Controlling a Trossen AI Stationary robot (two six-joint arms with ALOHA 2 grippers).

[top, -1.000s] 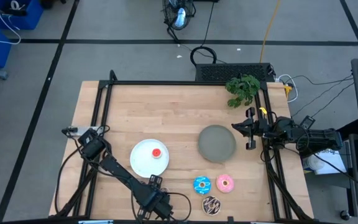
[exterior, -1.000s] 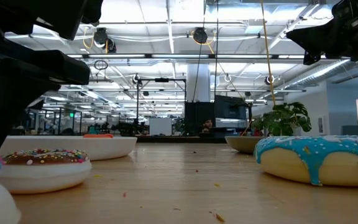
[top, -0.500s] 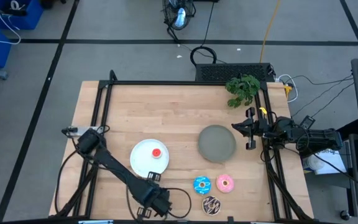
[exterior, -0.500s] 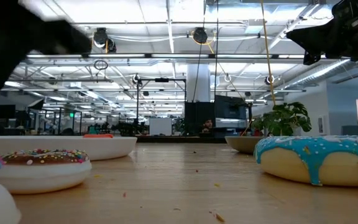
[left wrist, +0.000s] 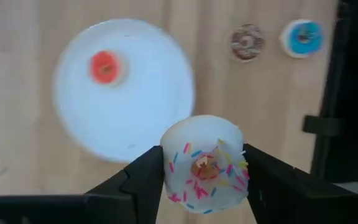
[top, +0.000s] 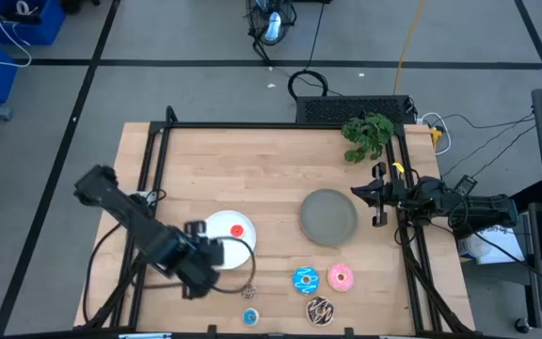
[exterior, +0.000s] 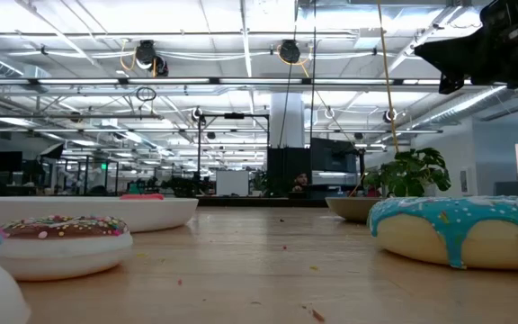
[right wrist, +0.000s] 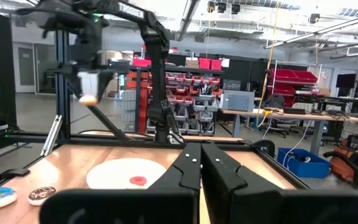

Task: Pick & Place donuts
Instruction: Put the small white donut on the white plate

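Observation:
My left gripper [top: 205, 259] hangs high over the near left of the table, beside the white plate [top: 216, 247], shut on a small white donut with sprinkles [left wrist: 204, 165]. On that plate lies a tiny red donut [top: 237, 231]. The blue sprinkled donut [top: 306, 280], the pink donut [top: 341, 278] and the chocolate donut [top: 320, 310] lie flat on the wood near the front edge, with a tiny blue donut [top: 250, 316] to their left. My right gripper [right wrist: 201, 168] rests shut at the table's right edge. My left gripper pinches the white donut between its two fingers [left wrist: 145, 177], one on each opposite outer side of the ring [left wrist: 169, 168]. The fingers come from above, pointing down. The donut is lifted clear of the table, its sprinkled top and hole facing up.
A gray plate [top: 328, 217] sits right of centre. A green plant sprig [top: 367, 135] lies at the far right corner. Black frame rails [top: 153, 179] run along the table's left, far and right sides. Bare wood stretches across the far half.
My left gripper has risen from the table's near edge and gone toward the far and left edges, up beside the white plate, rolling as it rose, with the white donut lifted clear. The arm has left the low view, and the tiny blue donut now shows.

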